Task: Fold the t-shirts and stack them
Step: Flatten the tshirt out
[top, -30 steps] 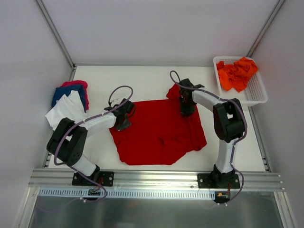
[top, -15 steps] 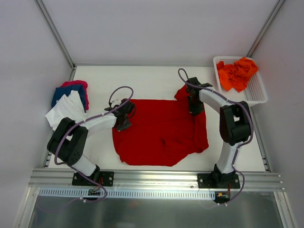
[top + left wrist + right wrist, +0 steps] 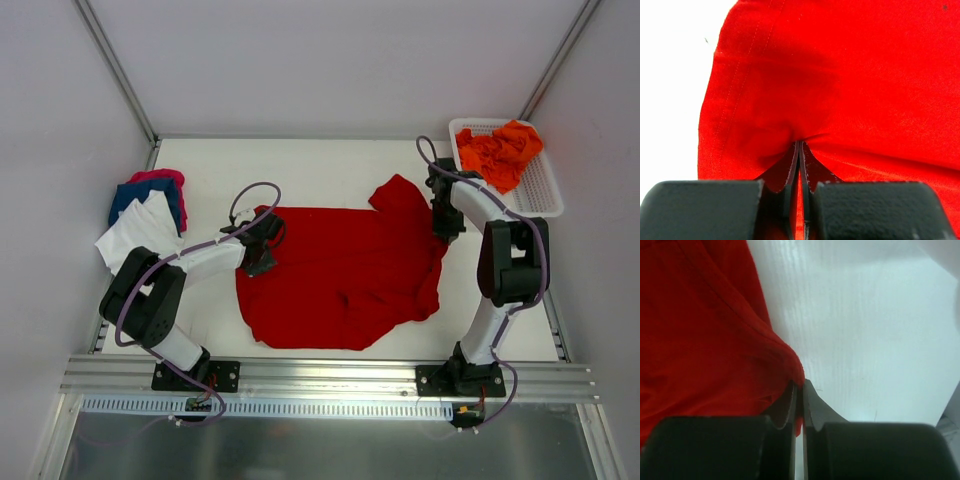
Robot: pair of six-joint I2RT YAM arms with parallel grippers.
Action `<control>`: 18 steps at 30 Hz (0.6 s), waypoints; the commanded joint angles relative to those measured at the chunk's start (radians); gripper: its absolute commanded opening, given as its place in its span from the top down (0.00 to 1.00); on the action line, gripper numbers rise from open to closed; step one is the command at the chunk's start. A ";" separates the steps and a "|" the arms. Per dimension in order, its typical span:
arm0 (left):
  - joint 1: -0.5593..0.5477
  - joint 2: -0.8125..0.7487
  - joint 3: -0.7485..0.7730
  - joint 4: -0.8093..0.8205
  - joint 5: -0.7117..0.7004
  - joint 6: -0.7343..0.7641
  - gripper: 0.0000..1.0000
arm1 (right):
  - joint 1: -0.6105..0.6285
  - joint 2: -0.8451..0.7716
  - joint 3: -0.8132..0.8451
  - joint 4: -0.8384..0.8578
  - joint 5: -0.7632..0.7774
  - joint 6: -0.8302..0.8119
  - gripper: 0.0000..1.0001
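Note:
A deep red t-shirt [image 3: 340, 272] lies spread across the middle of the white table. My left gripper [image 3: 262, 243] pinches its upper left edge; in the left wrist view the gripper [image 3: 800, 145] is shut with red cloth [image 3: 840, 75] bunched between the jaws. My right gripper [image 3: 441, 226] holds the shirt's upper right edge; in the right wrist view the gripper [image 3: 800, 385] is shut on a fold of the red cloth [image 3: 700, 335]. One sleeve [image 3: 397, 192] sticks up at the back. Bright orange t-shirts [image 3: 497, 153] fill the basket. White, blue and pink t-shirts [image 3: 148, 212] lie piled at the left.
The white mesh basket [image 3: 540, 195] stands at the back right corner, close to my right arm. Metal frame rails [image 3: 300, 372] run along the near edge and the sides of the table [image 3: 300, 170].
My right gripper closed on the red shirt's edge and pulled it to the right, stretching the shirt wider. The left gripper kept its hold and stayed put.

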 commanded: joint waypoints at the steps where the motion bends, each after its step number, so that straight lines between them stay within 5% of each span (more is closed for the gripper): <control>1: 0.015 -0.003 -0.009 -0.013 0.001 0.016 1.00 | -0.037 -0.025 -0.011 -0.071 0.083 -0.022 1.00; 8: 0.019 -0.002 -0.003 -0.011 0.012 0.025 1.00 | -0.084 -0.030 -0.020 -0.103 0.172 -0.019 0.99; 13: 0.022 -0.009 -0.010 -0.013 0.010 0.032 1.00 | -0.098 -0.010 -0.001 -0.127 0.241 -0.012 0.88; 15: 0.024 -0.015 -0.015 -0.013 0.006 0.034 1.00 | -0.104 -0.011 0.003 -0.131 0.249 -0.010 0.77; 16: 0.024 -0.018 -0.016 -0.013 0.007 0.035 1.00 | -0.107 -0.022 0.002 -0.131 0.249 -0.009 0.55; 18: 0.024 -0.026 -0.016 -0.011 0.000 0.040 1.00 | -0.109 -0.047 -0.009 -0.123 0.251 0.005 0.44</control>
